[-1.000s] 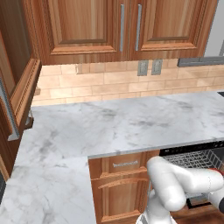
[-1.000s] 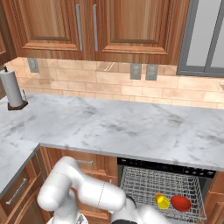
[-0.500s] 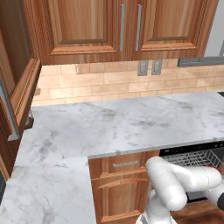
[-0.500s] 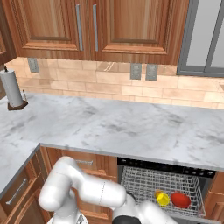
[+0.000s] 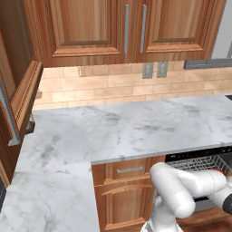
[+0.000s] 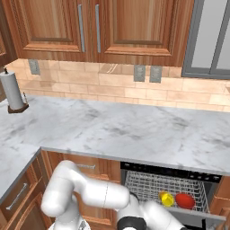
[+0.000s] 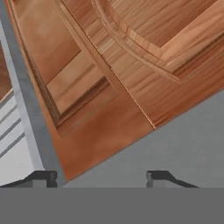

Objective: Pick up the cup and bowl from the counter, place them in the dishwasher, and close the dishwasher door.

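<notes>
1. The cup (image 6: 166, 198) and bowl (image 6: 184, 200) are seen lying in the dishwasher (image 6: 166, 188) rack, shifted slightly back toward the counter since a second ago.
2. The gripper (image 7: 101, 177) is seen empty, tips apart, facing wooden cabinet fronts (image 7: 131, 65).
3. Only closing the dishwasher door (image 6: 197, 220) is judged left.

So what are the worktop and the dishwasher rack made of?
The worktop looks like polished white marble, going by its grey veins, though it could be an imitation. The rack looks like thin grey metal wire in an open grid, possibly coated.
</notes>
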